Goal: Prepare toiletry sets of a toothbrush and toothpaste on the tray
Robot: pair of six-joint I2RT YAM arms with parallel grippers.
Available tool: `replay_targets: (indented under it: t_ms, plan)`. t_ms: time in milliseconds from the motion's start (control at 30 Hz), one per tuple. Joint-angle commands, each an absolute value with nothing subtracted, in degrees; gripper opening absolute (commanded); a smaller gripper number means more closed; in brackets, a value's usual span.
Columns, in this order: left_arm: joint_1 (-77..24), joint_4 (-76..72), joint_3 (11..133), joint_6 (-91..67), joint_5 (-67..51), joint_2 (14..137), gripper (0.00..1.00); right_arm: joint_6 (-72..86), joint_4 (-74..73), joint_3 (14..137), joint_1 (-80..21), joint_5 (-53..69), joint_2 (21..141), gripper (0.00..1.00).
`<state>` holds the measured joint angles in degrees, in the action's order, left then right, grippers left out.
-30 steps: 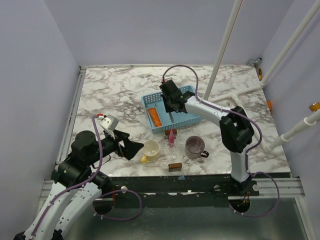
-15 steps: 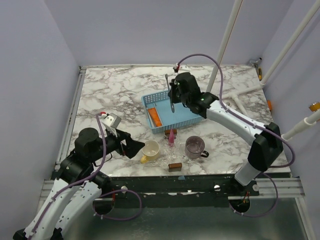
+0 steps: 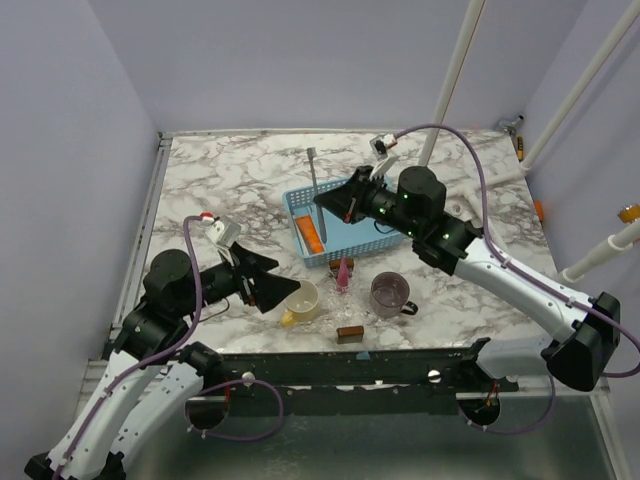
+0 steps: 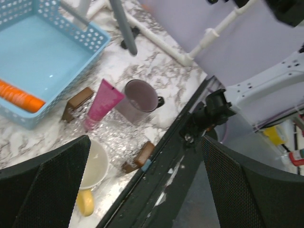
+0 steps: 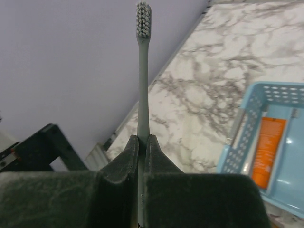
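My right gripper (image 3: 335,204) is shut on the toothbrush (image 3: 314,190), a thin grey-blue stick held raised over the back left part of the tray (image 3: 378,236), bristles up. In the right wrist view the toothbrush (image 5: 143,71) sticks straight out from between the closed fingers (image 5: 141,142). An orange toothpaste (image 3: 313,235) lies inside the tray along its left wall. A pink toothpaste (image 3: 344,272) lies on the table just in front of the tray. My left gripper (image 3: 283,290) stands open and empty next to the yellow mug (image 3: 301,298).
A purple-grey mug (image 3: 390,293) stands in front of the tray on the right. One brown block (image 3: 349,333) lies near the table's front edge, another (image 4: 78,102) beside the pink tube (image 4: 102,102). White pipes (image 3: 450,80) rise at the back right.
The right arm has lifted the toothbrush up out of the tray and swung it left, turning it upright. The left gripper has shifted slightly right toward the yellow mug.
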<state>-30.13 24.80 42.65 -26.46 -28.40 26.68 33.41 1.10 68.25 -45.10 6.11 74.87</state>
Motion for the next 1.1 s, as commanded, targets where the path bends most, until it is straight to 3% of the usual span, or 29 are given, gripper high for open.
replay_targets:
  t_ms: [0, 267, 567, 600, 767, 1067]
  plan:
    - [-30.3, 14.38, 42.61, -33.75, -37.45, 27.91, 0.99, 41.29, 12.38, 64.4, -47.58, 16.49, 72.29, 0.01]
    - [-30.32, 3.99, 40.84, -41.27, -42.19, 29.04, 0.99, 49.17, 28.75, 57.2, -51.66, 23.36, 70.7, 0.01]
    - [-30.32, -3.28, 38.68, -47.21, -45.97, 29.42, 0.98, 52.59, 42.8, 52.76, -57.45, 21.77, 71.31, 0.01]
    - [-30.32, -4.37, 38.11, -47.98, -47.5, 29.4, 0.9, 52.52, 45.16, 52.48, -57.96, 21.04, 71.85, 0.01]
    - [-30.32, -8.65, 36.37, -51.53, -49.54, 28.81, 0.73, 52.74, 47.92, 51.79, -58.73, 19.67, 72.88, 0.01]
    - [-30.32, -12.96, 34.48, -54.71, -50.79, 27.96, 0.53, 52.15, 49.44, 50.68, -60.9, 14.91, 73.75, 0.01]
